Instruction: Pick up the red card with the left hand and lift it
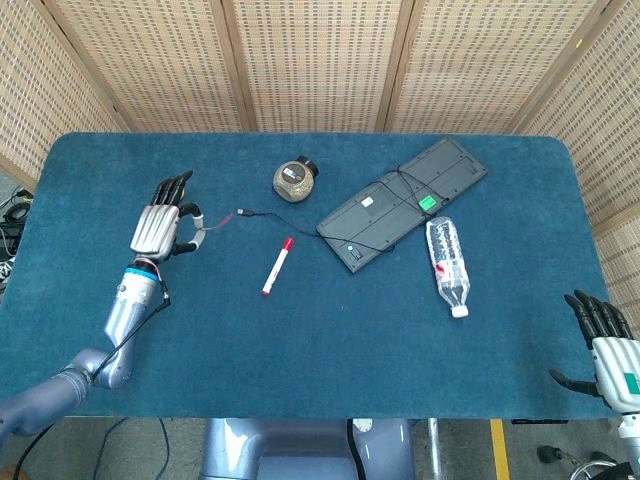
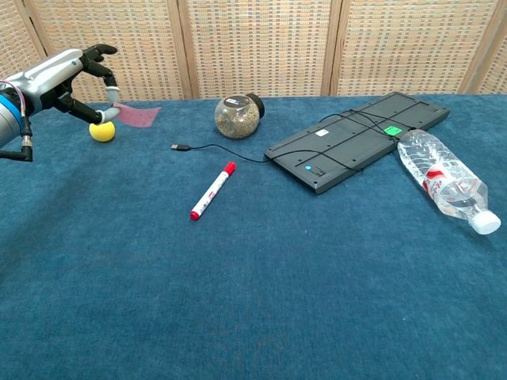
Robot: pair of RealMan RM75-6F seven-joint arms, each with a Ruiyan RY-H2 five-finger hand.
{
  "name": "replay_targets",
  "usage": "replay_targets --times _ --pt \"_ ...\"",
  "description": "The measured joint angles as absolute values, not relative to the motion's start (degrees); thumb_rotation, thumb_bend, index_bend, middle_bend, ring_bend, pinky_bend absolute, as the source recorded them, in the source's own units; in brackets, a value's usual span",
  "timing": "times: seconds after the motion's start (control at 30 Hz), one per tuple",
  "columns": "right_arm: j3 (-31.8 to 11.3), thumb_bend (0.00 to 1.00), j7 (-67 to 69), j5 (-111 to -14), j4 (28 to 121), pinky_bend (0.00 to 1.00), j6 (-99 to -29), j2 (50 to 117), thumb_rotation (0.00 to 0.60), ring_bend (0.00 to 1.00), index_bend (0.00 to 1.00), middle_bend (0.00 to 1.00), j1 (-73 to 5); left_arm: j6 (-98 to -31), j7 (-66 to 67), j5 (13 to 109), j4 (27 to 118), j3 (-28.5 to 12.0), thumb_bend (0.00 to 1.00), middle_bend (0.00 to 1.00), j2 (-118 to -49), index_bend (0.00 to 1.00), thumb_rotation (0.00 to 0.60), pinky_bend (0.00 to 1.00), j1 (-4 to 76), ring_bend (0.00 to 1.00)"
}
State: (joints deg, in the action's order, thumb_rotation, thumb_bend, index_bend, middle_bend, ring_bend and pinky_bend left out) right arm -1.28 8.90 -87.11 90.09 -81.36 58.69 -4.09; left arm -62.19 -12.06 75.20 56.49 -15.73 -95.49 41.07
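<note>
Chest view shows the left hand [image 2: 75, 75] up in the air on the far left side, well above the blue table [image 2: 253, 285]. It pinches the red card [image 2: 136, 115] by one edge between the thumb and a finger. The card sticks out flat to the side, off the table, so the lift looks nearly done. The yellow ball [image 2: 102, 131] sits on the table just under the hand.

The right hand [image 1: 607, 345] waits at the near right corner, away from everything. It holds nothing and its fingers are spread.

What could go wrong? The card is thin and held only at its edge. If the pinch loosens or the arm jerks, the card could slip out and drop. It might land on the ball or near the black cable [image 2: 206, 150]. The card could also bend if the fingers squeeze too hard. Moving slowly and keeping the pinch firm looks like the safe way.
</note>
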Motion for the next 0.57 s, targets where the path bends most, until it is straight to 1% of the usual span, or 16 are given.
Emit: replay_targets --times 0.23,0.47,0.57 --pt "-1.13 0.00 8.40 -87.48 90.43 0.00 -81.73 58.77 0.600 0.00 0.00 0.00 -3.97 -62.41 -18.75 76.67 67.76 -14.68 0.41 0.00 -92.12 0.64 0.600 0.00 39.73 0.00" --pt "-1.14 0.00 8.58 -87.42 90.45 0.00 -81.96 58.68 0.600 0.00 0.00 0.00 -3.82 -57.31 -29.25 79.52 87.38 -11.40 0.42 0.00 -84.09 0.64 0.600 0.00 38.78 0.00" --pt "-1.15 0.00 8.79 -87.45 90.40 0.00 -82.02 58.63 0.600 0.00 0.00 0.00 -3.81 -54.67 -32.21 81.48 93.23 -9.42 0.42 0.00 -80.53 0.65 0.600 0.00 38.75 0.00"
